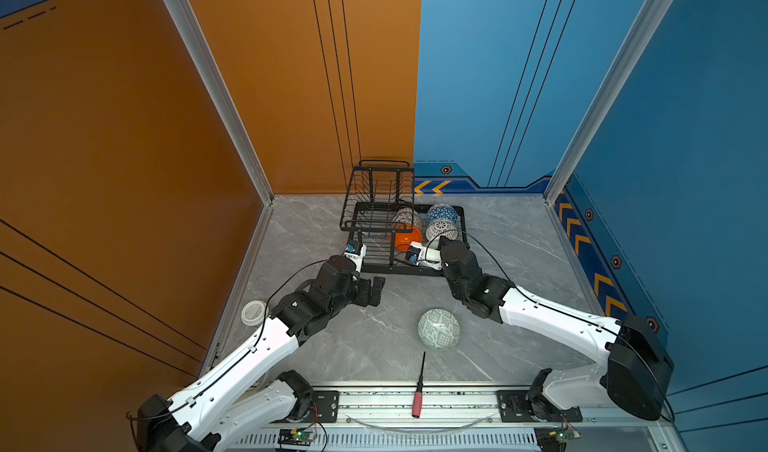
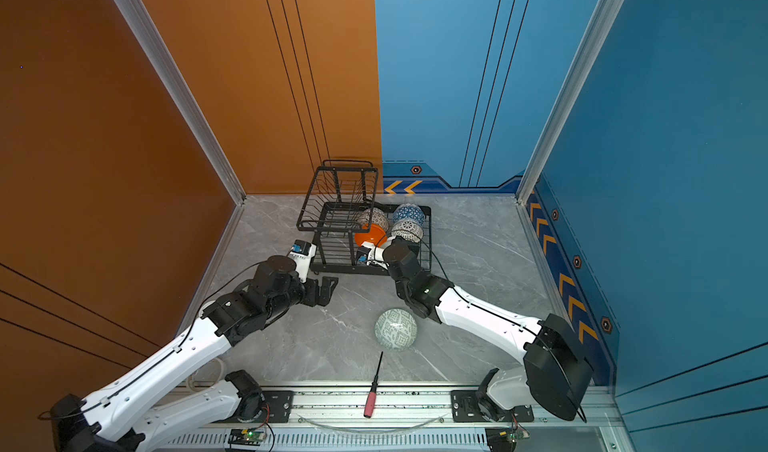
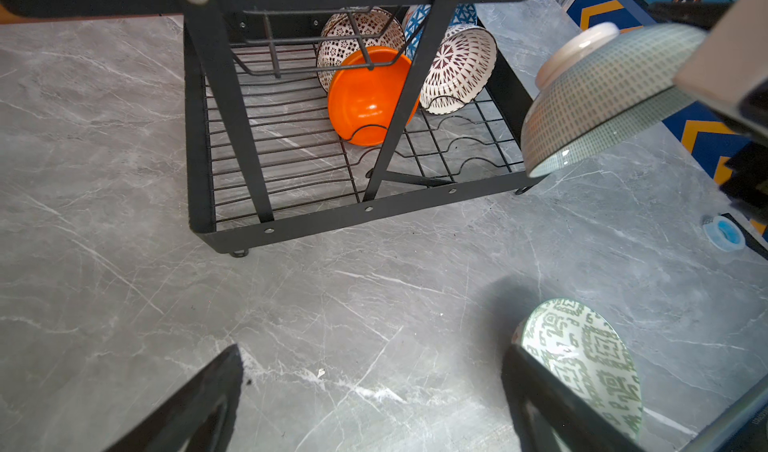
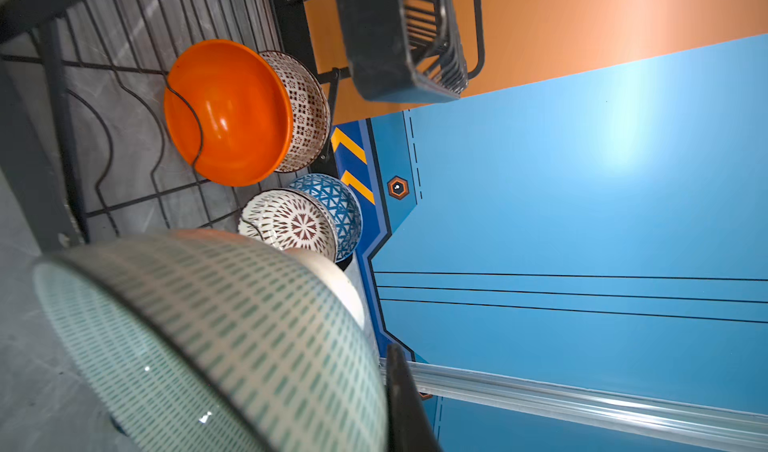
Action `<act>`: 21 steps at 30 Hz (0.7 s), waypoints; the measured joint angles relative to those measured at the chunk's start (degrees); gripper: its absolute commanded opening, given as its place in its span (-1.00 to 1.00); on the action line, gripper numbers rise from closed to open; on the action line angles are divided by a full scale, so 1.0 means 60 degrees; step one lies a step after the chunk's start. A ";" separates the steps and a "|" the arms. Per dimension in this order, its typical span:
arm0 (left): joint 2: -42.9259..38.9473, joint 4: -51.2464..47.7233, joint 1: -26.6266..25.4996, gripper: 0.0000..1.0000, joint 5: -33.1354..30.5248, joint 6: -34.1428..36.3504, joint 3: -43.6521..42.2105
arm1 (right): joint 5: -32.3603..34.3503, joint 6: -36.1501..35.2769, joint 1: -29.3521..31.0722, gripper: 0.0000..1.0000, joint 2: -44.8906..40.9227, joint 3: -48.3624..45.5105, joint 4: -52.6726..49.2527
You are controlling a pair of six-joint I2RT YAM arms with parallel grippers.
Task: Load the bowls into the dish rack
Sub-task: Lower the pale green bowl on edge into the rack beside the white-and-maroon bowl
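Grey marble tabletop bears the black wire dish rack, with the orange bowl and three patterned bowls on edge in its slots. The right gripper pinches the tilted mint bowl at the rack's front corner. The left gripper is spread empty near the grey-green geometric bowl on the table.

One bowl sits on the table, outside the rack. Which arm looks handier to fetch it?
Left, likely. The left gripper is open and empty, near the grey-green bowl on the table. The right gripper is shut on the mint bowl at the dish rack.
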 measured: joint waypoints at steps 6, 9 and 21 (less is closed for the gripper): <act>0.0000 -0.0025 0.0044 0.96 0.0022 0.0000 0.0000 | 0.0138 -0.0612 -0.0499 -1.00 0.0656 0.0000 0.0433; 0.0000 -0.0040 0.0095 0.96 0.0040 0.0000 0.0000 | 0.0138 -0.0681 -0.0714 -1.00 0.1038 0.0044 0.0415; -0.0255 -0.0204 0.0240 0.96 0.0040 0.0000 -0.0007 | 0.0197 -0.0390 -0.1064 -1.00 0.2765 0.1931 -0.0583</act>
